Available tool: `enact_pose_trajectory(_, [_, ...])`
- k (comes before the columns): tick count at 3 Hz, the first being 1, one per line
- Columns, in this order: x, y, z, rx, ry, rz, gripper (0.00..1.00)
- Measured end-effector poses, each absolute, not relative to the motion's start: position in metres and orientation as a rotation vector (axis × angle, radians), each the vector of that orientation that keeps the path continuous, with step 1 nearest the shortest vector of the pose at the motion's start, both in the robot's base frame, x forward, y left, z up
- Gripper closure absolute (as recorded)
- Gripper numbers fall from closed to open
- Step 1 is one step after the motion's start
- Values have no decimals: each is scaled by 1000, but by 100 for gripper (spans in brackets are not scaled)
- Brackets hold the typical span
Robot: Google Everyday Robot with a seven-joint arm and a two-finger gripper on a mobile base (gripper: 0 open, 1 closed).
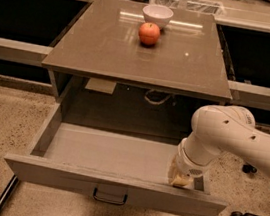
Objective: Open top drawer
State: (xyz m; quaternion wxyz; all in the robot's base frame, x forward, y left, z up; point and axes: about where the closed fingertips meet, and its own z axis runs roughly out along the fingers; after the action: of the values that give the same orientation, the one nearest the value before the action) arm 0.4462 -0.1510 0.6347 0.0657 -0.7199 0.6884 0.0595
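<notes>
Floor: speckled beige, running under and around the unit.
Tabletop: glossy grey-brown slab capping the unit, above the open cavity.
Top drawer: pulled well out toward the camera, plain grey inside, nothing visible on its bottom apart from the robot's tool.
Arm: white, coming in from the right edge and bending down over the drawer's right side.
Gripper: low inside the drawer's front right corner, just behind the front panel; apart or together, I cannot tell.
Bowl: white, at the tabletop's far edge.
Apple: red, just in front of the bowl.
Handle: small dark pull, centred on the drawer front, well apart from the gripper.
</notes>
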Motion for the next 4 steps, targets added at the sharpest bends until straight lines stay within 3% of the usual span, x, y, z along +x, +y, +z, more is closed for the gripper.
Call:
enact_pose_trajectory(1, [446,-151,635,-2172,2077,180,11])
enact_pose_trajectory(2, [446,-151,635,-2172,2077,180,0])
enact_pose_trajectory(4, [455,-151,656,-2168,2040,160,0])
